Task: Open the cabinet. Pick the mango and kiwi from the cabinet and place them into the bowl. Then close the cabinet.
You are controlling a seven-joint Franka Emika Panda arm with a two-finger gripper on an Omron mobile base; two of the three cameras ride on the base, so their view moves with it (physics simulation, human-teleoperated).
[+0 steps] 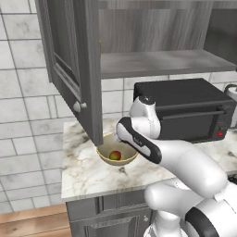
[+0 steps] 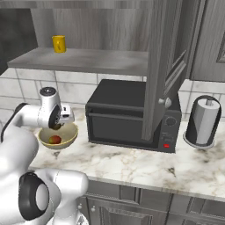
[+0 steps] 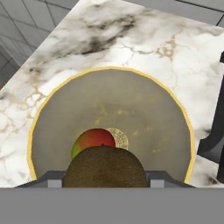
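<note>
The kiwi (image 3: 104,168) is held between the fingers of the hand (image 2: 56,125) directly above the bowl (image 3: 52,144) on the marble table (image 1: 83,171), where the mango (image 3: 92,139) lies, beneath the opened cabinet (image 1: 74,65).

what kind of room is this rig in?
A rendered kitchen, most likely: a marble-patterned countertop against white wall tiles, a black boxy toaster oven under a dark grey wood-grain cabinet, and a paper towel roll.
</note>
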